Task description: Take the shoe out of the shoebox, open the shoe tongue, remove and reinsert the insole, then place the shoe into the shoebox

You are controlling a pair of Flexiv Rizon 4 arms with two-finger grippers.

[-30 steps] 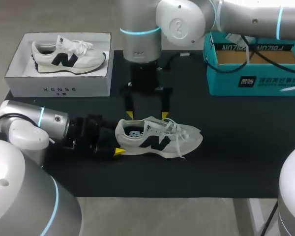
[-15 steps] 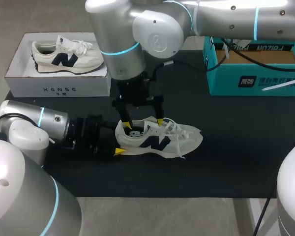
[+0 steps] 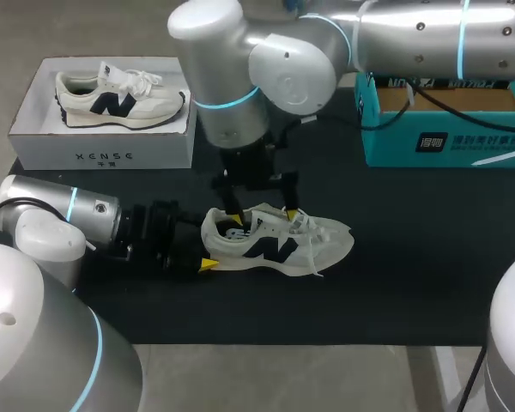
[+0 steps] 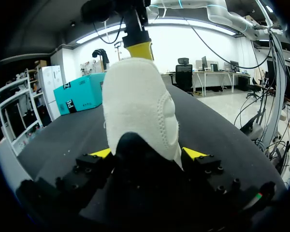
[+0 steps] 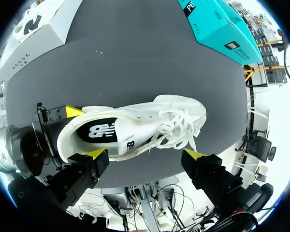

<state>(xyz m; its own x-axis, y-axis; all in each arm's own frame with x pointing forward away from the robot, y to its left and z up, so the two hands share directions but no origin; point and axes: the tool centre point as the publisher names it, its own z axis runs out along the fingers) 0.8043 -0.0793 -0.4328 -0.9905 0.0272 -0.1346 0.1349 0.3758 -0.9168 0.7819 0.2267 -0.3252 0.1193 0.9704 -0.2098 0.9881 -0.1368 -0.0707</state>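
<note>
White shoe [image 3: 279, 240] sat on black mat [image 3: 412, 257], toe pointing right, left gripper [image 4: 147, 153] clamped its heel, right gripper [image 3: 263, 216] hung spread wide over its opening, holding nothing

Shoe [image 3: 279, 240] mid-mat, on its sole. Heel end blocked: left gripper [image 4: 148, 153] clamps heel from both sides. Above collar and laces: right gripper [image 3: 264, 216], fingers spread. Right arm [image 3: 240, 94] fills approach from far side. Toe end and near side: bare mat [image 3: 412, 266], free. White box [image 3: 103, 150] far left and teal shoebox [image 3: 446, 142] far right, both well apart from shoe.
</note>
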